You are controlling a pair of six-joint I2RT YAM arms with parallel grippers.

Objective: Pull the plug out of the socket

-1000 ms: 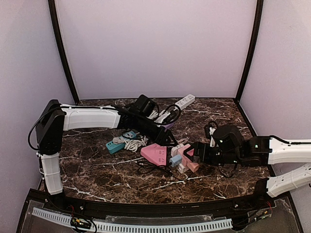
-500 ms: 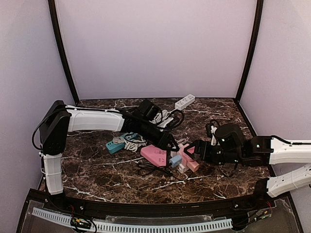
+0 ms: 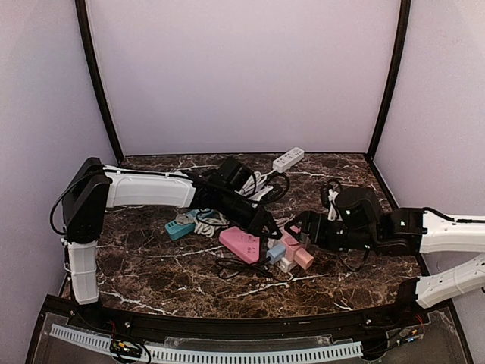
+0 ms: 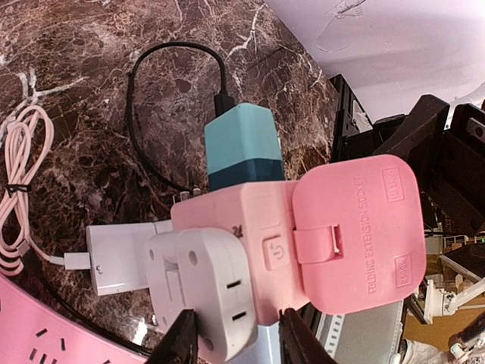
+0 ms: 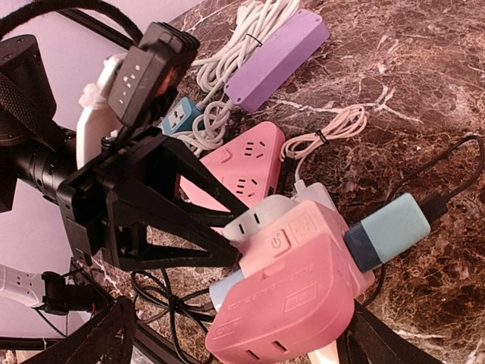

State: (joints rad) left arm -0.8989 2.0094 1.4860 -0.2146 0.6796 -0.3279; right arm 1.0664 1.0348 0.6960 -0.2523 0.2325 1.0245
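Left gripper (image 4: pixel 233 341) low over the rounded white plastic plug (image 4: pixel 198 292), one black finger on either side of it, narrowly spread; whether clamped tight, impossible to tell. Plug seated in one face of the blocky pink folding extension socket (image 4: pixel 348 227), at mid-table, between the wide-spread jaws of the right gripper (image 5: pixel 242 334), clear gap on one side, no pinch on the body. Teal block-shaped charger (image 4: pixel 242 148) with black cable (image 4: pixel 144 91) plugged into another face; white adapter (image 4: pixel 117 258) with coiled pale cable (image 4: pixel 23 220) alongside. Further out, pink triangular power strip (image 5: pixel 242 171) and purple power strip (image 5: pixel 276 64) on the dark marble-patterned table (image 3: pixel 151 265).
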